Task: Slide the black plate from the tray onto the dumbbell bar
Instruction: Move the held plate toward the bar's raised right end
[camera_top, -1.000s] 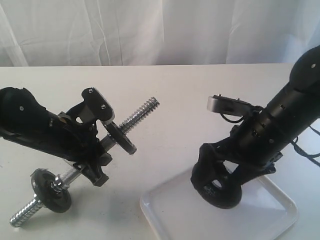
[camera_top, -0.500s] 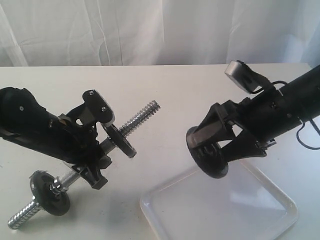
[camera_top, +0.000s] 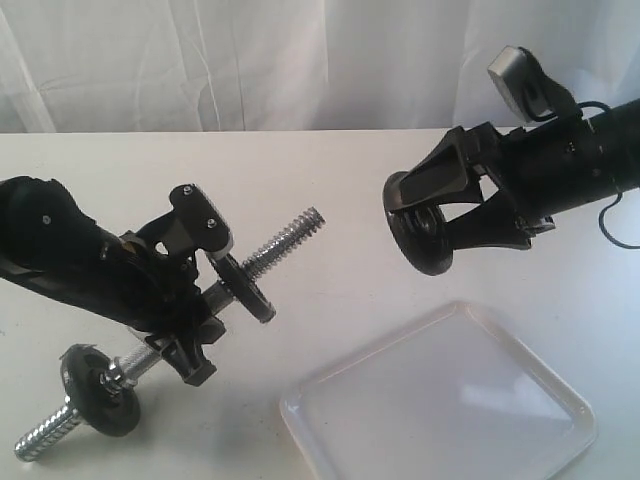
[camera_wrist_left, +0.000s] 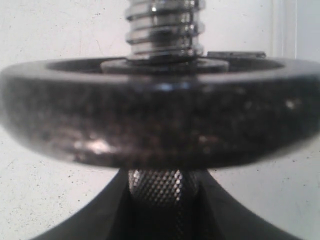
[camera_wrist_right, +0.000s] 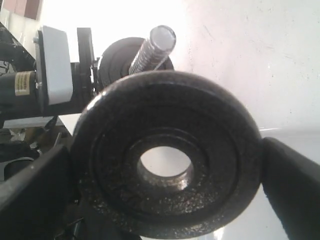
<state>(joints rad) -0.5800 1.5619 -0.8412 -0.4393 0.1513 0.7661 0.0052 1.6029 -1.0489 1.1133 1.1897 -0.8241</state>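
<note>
Tray (camera_top: 440, 400) on bench (camera_top: 330, 170); black plate (camera_top: 425, 255) pinched in right jaws, aloft off tray; dumbbell bar (camera_top: 285, 232) clamped in left jaws

A white curtain (camera_top: 300, 60) hangs in folds behind a white table (camera_top: 350, 200). Light seems to come through it.

My left gripper (camera_top: 195, 290) angles low, jaws clamped on the dumbbell bar (camera_top: 285, 232); my right gripper (camera_top: 420, 222) slants down to the left, jaws gripping the black plate (camera_wrist_right: 215, 165).
</note>
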